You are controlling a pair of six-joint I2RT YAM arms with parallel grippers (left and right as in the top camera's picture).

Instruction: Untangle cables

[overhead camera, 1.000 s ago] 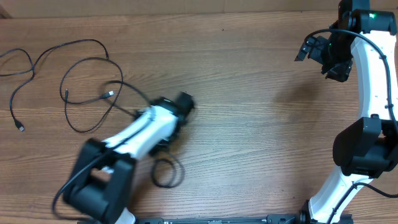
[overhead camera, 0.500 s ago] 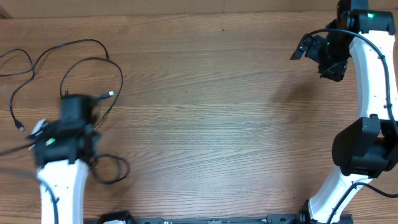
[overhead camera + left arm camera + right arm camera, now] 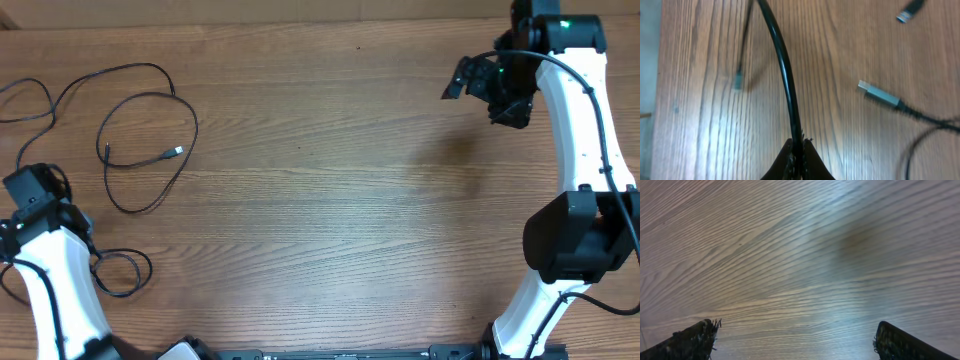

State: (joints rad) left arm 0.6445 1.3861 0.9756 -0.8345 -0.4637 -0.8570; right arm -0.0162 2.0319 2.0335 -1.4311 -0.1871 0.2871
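Observation:
Several thin black cables [image 3: 150, 68] lie in loose loops on the wooden table's far left; one silver plug [image 3: 178, 151] rests inside a loop. My left gripper [image 3: 24, 186] sits at the left edge, shut on a black cable [image 3: 785, 75] that runs up and away from its closed jaws [image 3: 797, 146]. In the left wrist view, a silver plug [image 3: 880, 94], a small grey plug [image 3: 738, 80] and a blurred plug [image 3: 911, 9] lie near that cable. My right gripper [image 3: 468, 80] hangs open at the far right, with only bare wood between its fingertips [image 3: 696, 339].
A thin black cable loop [image 3: 120, 272] lies beside the left arm's white forearm [image 3: 55, 275]. The table's left edge [image 3: 659, 100] runs close to the held cable. The white right arm [image 3: 585, 150] stands along the right side.
The left arm has swung from the table's middle-left to the far left edge and now grips a cable. The right gripper has drifted slightly left, still open.

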